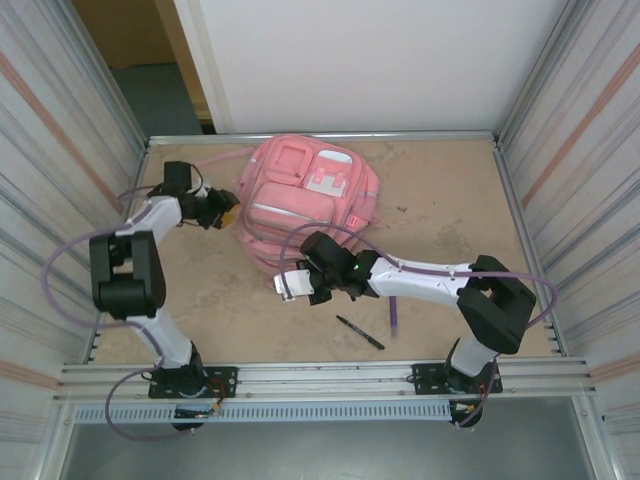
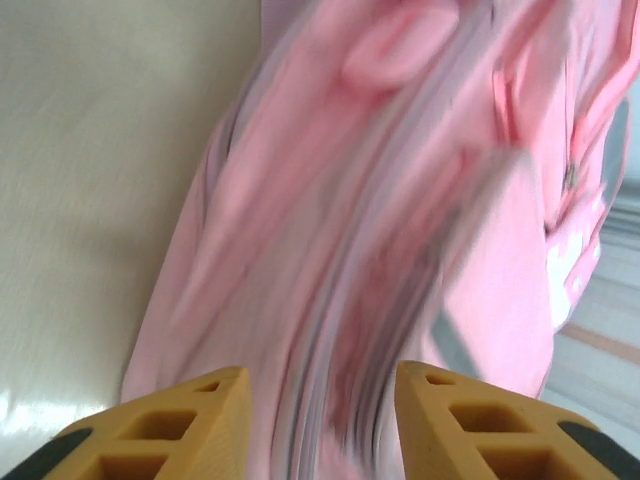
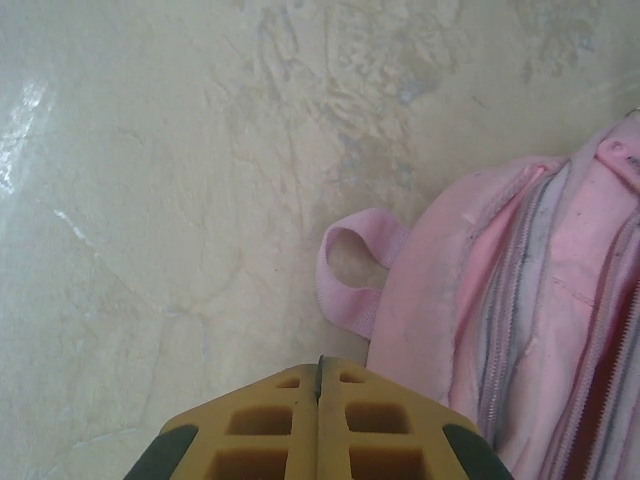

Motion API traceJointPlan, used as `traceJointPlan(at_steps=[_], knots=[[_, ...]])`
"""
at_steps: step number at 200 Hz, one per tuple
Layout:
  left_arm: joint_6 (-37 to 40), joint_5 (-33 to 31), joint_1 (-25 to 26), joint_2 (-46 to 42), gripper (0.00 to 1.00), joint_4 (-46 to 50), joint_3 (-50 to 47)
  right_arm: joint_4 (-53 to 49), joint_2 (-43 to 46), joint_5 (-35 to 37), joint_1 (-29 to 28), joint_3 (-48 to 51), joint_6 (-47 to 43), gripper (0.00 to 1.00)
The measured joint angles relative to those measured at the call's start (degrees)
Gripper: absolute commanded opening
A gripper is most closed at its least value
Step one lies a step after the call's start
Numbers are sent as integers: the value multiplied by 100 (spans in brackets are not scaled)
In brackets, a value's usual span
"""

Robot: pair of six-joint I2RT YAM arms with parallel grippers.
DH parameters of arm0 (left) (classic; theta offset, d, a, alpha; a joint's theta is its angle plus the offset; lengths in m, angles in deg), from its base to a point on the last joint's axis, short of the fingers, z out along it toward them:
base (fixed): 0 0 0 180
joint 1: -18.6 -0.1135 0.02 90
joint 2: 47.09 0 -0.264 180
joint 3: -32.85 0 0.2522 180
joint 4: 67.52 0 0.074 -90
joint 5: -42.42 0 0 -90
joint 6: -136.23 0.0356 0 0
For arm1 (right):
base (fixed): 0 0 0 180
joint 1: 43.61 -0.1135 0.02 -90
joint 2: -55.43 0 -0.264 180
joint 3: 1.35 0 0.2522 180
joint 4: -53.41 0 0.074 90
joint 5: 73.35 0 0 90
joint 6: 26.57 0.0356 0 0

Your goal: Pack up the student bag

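Left jaws stand spread just short of the student bag [image 1: 300, 195], motion blur hiding any contact. Right jaws are pressed together, empty, beside its near end. The bag lies mid-desk [image 1: 450, 200] toward the far edge. A black pen [image 1: 360, 332] lies loose near the front edge, so packing seems unfinished.

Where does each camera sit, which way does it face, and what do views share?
Top external: high behind the robot, looking down on the table; left arm, right arm show.
Left wrist: on the left arm, facing the student bag; left tool open.
Right wrist: on the right arm, facing table and bag loop; right tool shut.
Shared: student bag.
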Motion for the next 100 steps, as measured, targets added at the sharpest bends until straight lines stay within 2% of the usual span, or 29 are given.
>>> traceJointPlan(at_steps=[8,37,76,100], knots=[[17,-79,72,-350,44,13,-275,70,-33,-52,39,-2,74,0],[160,-216,297,-1043,45,94,-809,619,-160,-216,184,0,774,16],[356,-323,313,-579,45,199,-597,1932,-146,-223,136,195,2214,20],[433,-413,411,-205,43,223,-262,2280,-85,-131,-20,455,2758,23]])
